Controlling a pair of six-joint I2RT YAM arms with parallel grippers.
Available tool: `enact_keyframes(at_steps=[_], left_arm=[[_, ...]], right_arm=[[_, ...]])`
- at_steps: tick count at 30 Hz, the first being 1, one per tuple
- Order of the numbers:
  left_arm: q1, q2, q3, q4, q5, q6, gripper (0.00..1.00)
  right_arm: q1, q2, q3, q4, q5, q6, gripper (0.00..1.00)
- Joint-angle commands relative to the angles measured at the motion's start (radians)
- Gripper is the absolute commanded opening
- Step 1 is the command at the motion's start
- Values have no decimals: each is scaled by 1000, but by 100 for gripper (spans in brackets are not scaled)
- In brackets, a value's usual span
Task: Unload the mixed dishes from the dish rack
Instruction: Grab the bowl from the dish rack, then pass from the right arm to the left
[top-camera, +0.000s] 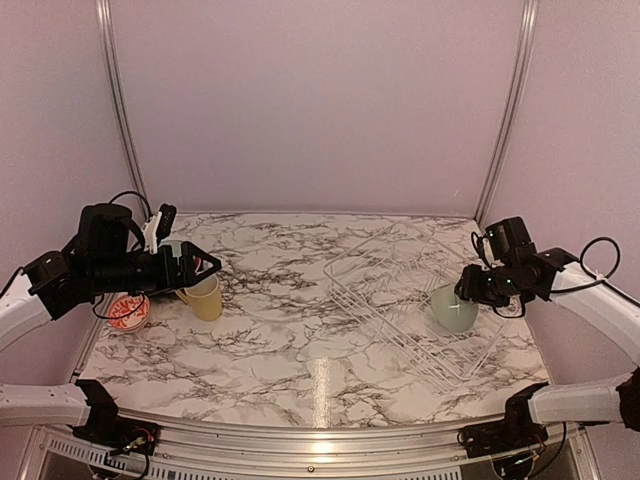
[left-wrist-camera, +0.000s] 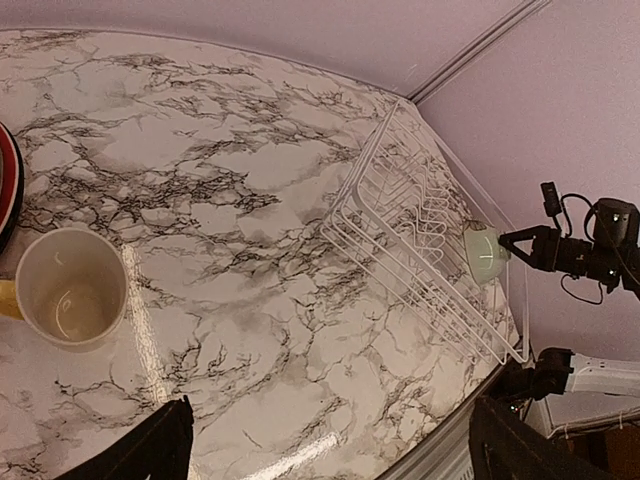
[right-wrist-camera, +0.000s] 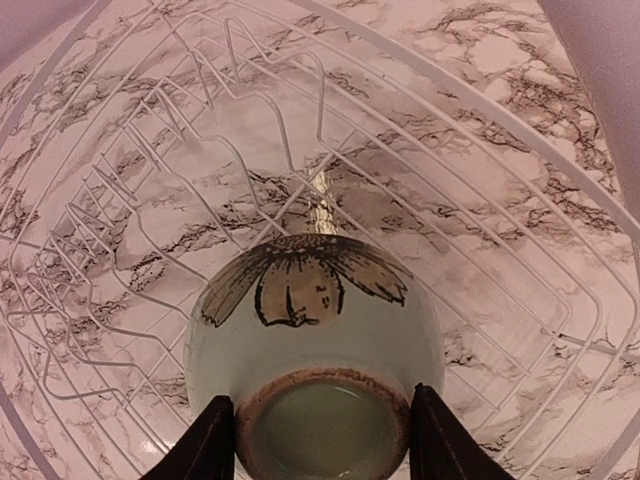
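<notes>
The white wire dish rack (top-camera: 400, 290) stands on the right half of the marble table, and it also shows in the left wrist view (left-wrist-camera: 400, 225) and the right wrist view (right-wrist-camera: 120, 190). A pale green bowl (top-camera: 452, 308) with a brown flower print lies on its side in the rack's right end. My right gripper (top-camera: 472, 290) is shut on it, with the fingers (right-wrist-camera: 195, 445) on either side of its foot ring (right-wrist-camera: 320, 425). My left gripper (top-camera: 212, 265) is open and empty above the yellow mug (top-camera: 205, 298), which stands upright on the table (left-wrist-camera: 70, 290).
A red-patterned dish (top-camera: 128, 312) lies at the left table edge; another dish's red rim shows in the left wrist view (left-wrist-camera: 8, 190). A pale dish (top-camera: 176, 247) is partly hidden under my left arm. Bare marble lies between the mug and the rack (top-camera: 280, 320).
</notes>
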Motion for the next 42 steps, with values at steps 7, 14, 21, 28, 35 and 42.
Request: enact_keyframes(at_steps=[7,14,21,28,35,42], left_arm=[[-18,30,-16,103,31,-69,99],[-32,38,-22,127,35,-92,99],[-42,61,-30,188,61,-118,99],[-66,80,-53,308,100,-186,99],[-125,158,-77,514,147,-277,99],[-192,278,-65,746,165,-368,99]], right_arm=[[-7,-82,2,135,-47,37,25],[-7,-134,18,152,-87,38,25],[-7,-157,62,211,-195,63,25],[-7,-115,99,363,-366,147,25],[6,-32,102,552,-551,286,24],[127,82,150,697,-590,373,24]])
